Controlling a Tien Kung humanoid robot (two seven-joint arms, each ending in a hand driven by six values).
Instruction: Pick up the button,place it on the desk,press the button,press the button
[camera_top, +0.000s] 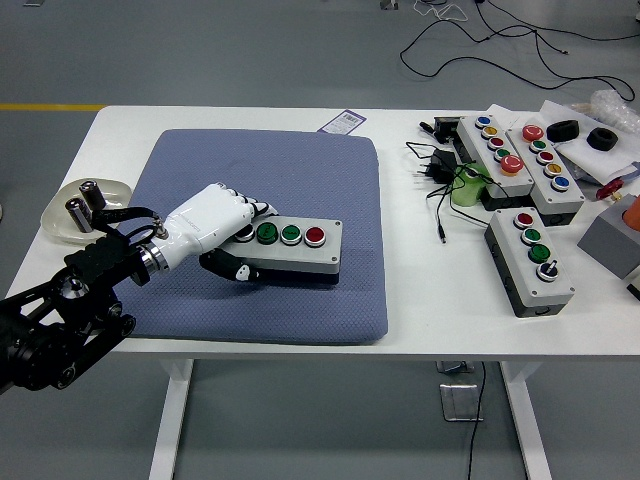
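On the blue-grey mat (300, 180) covering the left half of the white tabletop (420, 300), a grey button box (290, 249) lay flat, toward the mat's near side. Its top carried two green buttons and one red in a row. The left hand (215, 228), white-shelled on a black arm coming from the lower left, was clasped round the box's left end, fingers (255, 209) curled over the top and the thumb (232, 268) against the near side. A pale dish (60, 222) sat just left of the mat. On the right side of the tabletop, well apart from the mat, stood three more button boxes (530, 262), a tangle of black cable with a plug (442, 170), and a green object (467, 187) beside them.
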